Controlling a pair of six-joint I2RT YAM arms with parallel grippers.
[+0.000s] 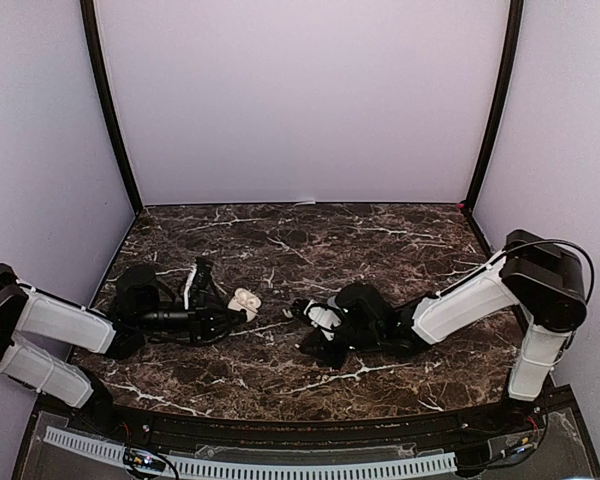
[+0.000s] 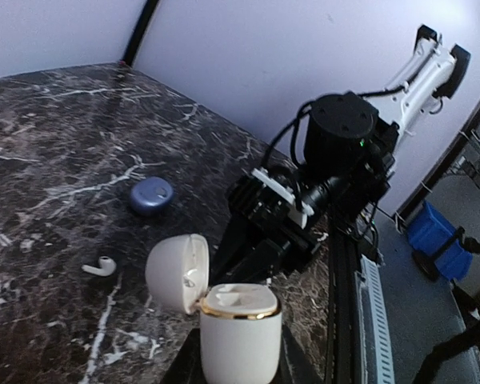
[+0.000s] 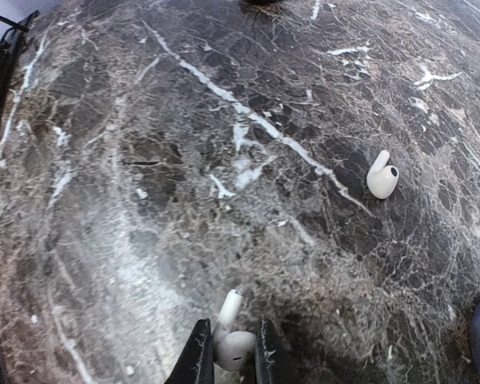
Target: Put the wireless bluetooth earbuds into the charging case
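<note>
Right claw (image 3: 230, 356) is pinched on a white earbud (image 3: 234, 346), low at the table (image 3: 144, 160); left claw (image 1: 225, 313) is clamped on the open case (image 2: 240, 328). The earbud should be carried over the case, stem turned down, and seated squarely in a socket.

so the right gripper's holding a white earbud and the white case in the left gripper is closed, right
No, the white case in the left gripper has its lid open, as the left wrist view shows. The right gripper does hold a white earbud.
</note>
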